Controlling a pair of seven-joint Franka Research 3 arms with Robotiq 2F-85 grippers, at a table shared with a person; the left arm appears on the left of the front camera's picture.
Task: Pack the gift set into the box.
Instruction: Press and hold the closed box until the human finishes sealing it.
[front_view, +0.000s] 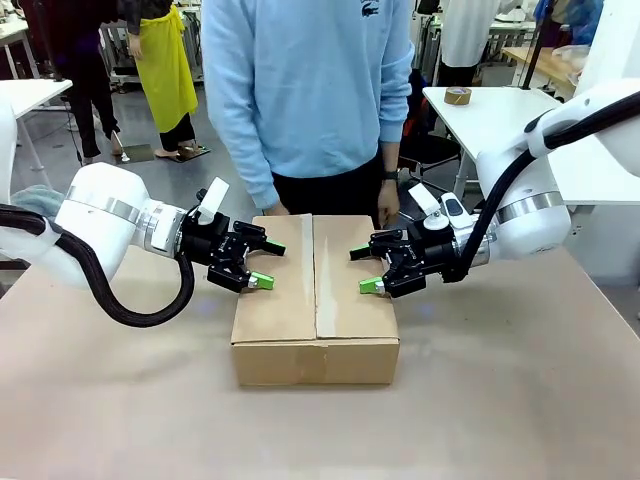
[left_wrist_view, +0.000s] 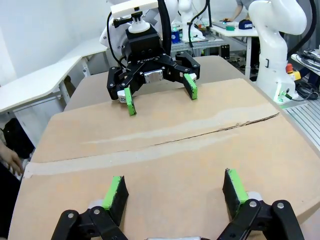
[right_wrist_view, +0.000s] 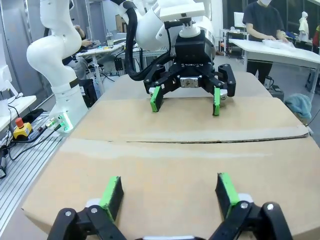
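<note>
The box is a brown cardboard carton in the middle of the table, its top flaps folded shut and a pale strip running along the centre seam. The gift set is hidden. My left gripper hovers open at the carton's left top edge, and my right gripper hovers open at its right top edge. In the left wrist view my left gripper faces the right gripper across the box top. The right wrist view mirrors this: right gripper, left gripper, box top.
A person in a light blue sweatshirt stands at the far side, with one hand and the other hand near the carton's back edge. The tan table has free room in front. A tape roll lies on a white table behind.
</note>
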